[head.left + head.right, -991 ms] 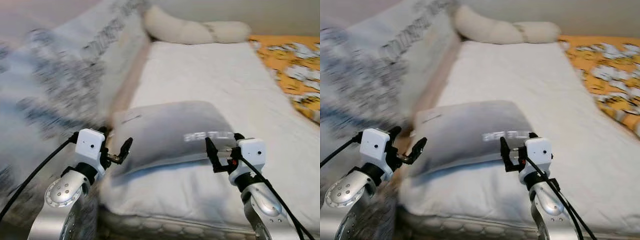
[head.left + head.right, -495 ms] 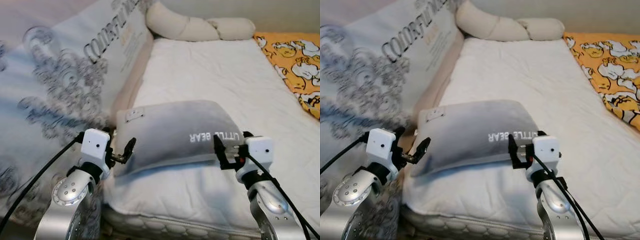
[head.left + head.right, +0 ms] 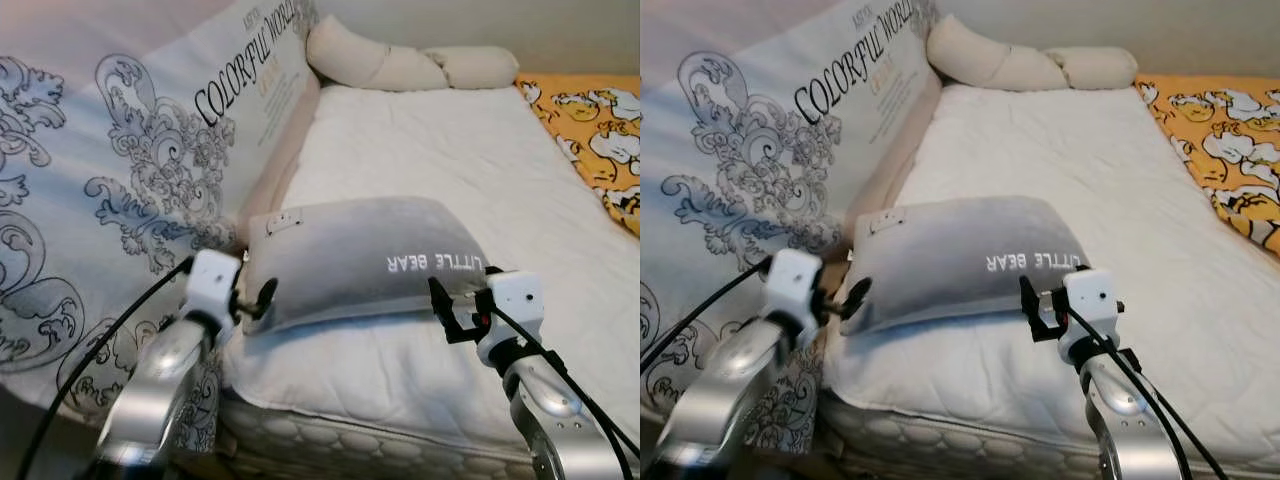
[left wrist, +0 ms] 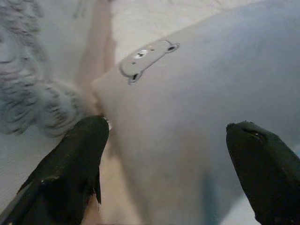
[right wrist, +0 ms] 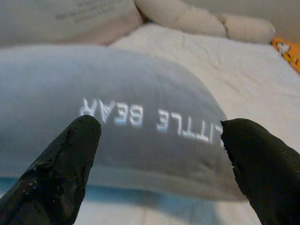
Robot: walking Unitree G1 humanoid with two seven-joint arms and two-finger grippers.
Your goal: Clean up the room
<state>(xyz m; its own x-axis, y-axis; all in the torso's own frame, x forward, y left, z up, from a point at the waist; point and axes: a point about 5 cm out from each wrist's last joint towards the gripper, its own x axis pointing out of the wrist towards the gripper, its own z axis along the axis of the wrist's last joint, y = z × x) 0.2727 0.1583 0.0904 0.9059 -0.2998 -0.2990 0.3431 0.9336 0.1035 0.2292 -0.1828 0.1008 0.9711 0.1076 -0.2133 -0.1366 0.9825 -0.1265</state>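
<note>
Soft grey fabric pillow (image 3: 365, 255) printed "LITTLE BEAR" lies near the white quilted mattress (image 3: 470, 170) foot edge; left gripper (image 3: 262, 298) and right gripper (image 3: 452, 312), both spread open and empty, flank its two ends, apparently for a two-handed lift.

A: Both silver arms are raised and reaching forward, the left gripper (image 3: 262, 297) with its two black fingers (image 4: 79, 154) spread wide!

B: Right gripper (image 3: 447, 312) matches it, long black fingers (image 5: 70, 154) parted, wrist level.
</note>
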